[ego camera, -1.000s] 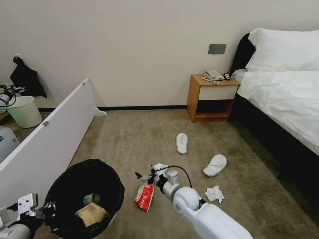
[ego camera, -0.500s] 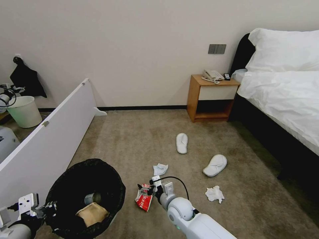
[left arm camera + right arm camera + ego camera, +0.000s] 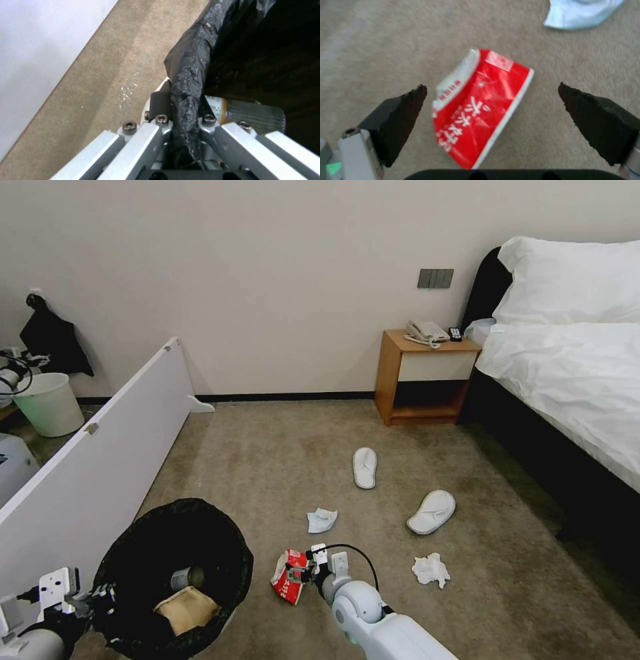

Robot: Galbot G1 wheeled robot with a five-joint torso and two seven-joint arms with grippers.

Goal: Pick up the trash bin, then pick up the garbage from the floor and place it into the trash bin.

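Note:
The trash bin [image 3: 235,553], lined with a black bag, stands at my lower left with a cardboard scrap [image 3: 184,610] and a small bottle [image 3: 187,579] inside. My left gripper [image 3: 93,602] is shut on its bag-covered rim [image 3: 187,110]. My right gripper [image 3: 294,571] hangs open just over the red-and-white wrapper [image 3: 287,582] on the carpet. In the right wrist view the wrapper [image 3: 480,107] lies between the spread fingers [image 3: 403,115]. More garbage lies beyond: a bluish tissue [image 3: 322,520] and a crumpled white tissue [image 3: 431,570]. Two white slippers [image 3: 365,467] [image 3: 432,511] lie there too.
A long white panel [image 3: 100,460] leans along the left, close behind the bin. A pale unlined bin [image 3: 48,403] stands beyond it. A wooden nightstand [image 3: 427,377] and the bed [image 3: 573,380] close off the right and back. Open carpet lies between.
My right gripper has come down, mostly straight, to low over the wrapper. The bluish tissue now shows in full. The left gripper and bin have stayed put.

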